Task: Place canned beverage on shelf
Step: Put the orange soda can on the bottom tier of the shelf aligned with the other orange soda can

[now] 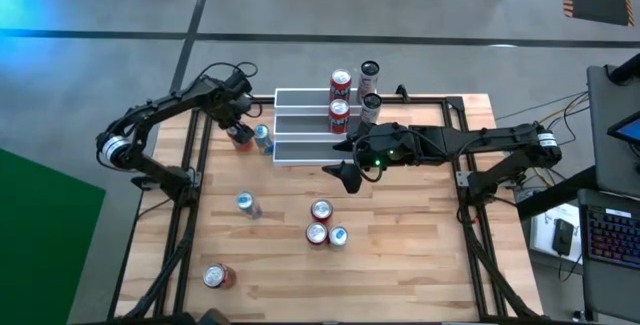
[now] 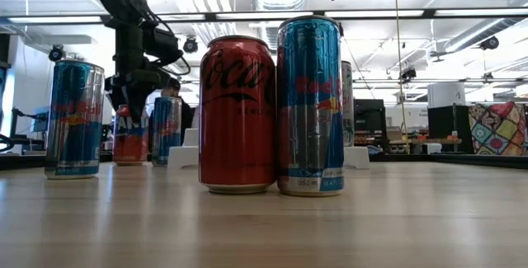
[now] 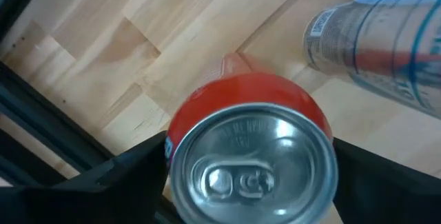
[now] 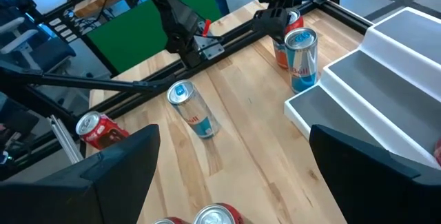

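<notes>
Left tool [image 3: 248, 182] clasps a cylindrical red metal can [image 3: 251, 148] on wood-plank table [image 3: 158, 52]; right tool [image 1: 347, 177] gapes.

The shelf [image 1: 310, 125], a white-edged rack with 3 grey steps, sits at the table's far side holding 4 cans at its right end. A red can [image 3: 248, 158] stands upright just left of it, between the left gripper's [image 1: 238, 130] fingers.

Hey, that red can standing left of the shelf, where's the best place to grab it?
Take the red can by its round side wall just below the rim, coming straight down from above: it stands upright under the left gripper. A blue can stands close on the shelf side, so squeeze across the other axis.
</notes>
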`<state>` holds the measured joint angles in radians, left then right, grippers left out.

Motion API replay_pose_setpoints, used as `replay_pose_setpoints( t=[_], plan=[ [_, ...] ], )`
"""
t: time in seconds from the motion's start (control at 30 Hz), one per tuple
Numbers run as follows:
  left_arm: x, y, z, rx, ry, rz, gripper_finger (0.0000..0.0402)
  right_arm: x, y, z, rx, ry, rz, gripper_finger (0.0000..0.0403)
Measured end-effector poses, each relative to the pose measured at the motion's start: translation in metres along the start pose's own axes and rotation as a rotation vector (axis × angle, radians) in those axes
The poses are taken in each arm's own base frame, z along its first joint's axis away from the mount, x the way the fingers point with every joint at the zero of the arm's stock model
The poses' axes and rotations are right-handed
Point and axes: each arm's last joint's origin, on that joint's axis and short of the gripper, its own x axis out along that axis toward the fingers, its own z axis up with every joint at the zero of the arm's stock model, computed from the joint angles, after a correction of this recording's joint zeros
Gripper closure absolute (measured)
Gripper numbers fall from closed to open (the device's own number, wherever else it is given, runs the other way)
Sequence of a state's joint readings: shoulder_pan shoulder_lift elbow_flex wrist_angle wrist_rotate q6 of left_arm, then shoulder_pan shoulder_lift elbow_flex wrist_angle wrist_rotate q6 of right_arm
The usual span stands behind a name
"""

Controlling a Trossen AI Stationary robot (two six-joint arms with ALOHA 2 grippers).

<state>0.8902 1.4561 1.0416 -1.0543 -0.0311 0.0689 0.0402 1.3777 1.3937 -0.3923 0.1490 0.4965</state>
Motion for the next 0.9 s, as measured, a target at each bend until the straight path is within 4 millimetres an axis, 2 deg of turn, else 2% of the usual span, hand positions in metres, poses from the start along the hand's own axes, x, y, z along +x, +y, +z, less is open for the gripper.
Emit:
replay_pose_setpoints(
  t=[0.27,0.47,0.6,0.9],
  plan=[
    [0.003,0.0,0.003,-0.006,0.024,-0.001,0.0111,0.0,0.0,0.0,0.0,0.0,0.0,0.004],
    [-0.012,0.001,0.005,-0.003,0.038,0.007,0.0112,0.0,0.0,0.0,0.008,-0.001,0.001,0.004],
    [-0.036,0.002,0.007,0.005,0.057,0.009,0.0112,0.0,0.0,0.0,0.009,0.0,0.001,0.004],
    [-0.108,0.004,0.013,0.024,-0.026,0.015,0.0112,-0.001,0.001,0.0,0.02,0.017,0.036,0.004]
  ],
)
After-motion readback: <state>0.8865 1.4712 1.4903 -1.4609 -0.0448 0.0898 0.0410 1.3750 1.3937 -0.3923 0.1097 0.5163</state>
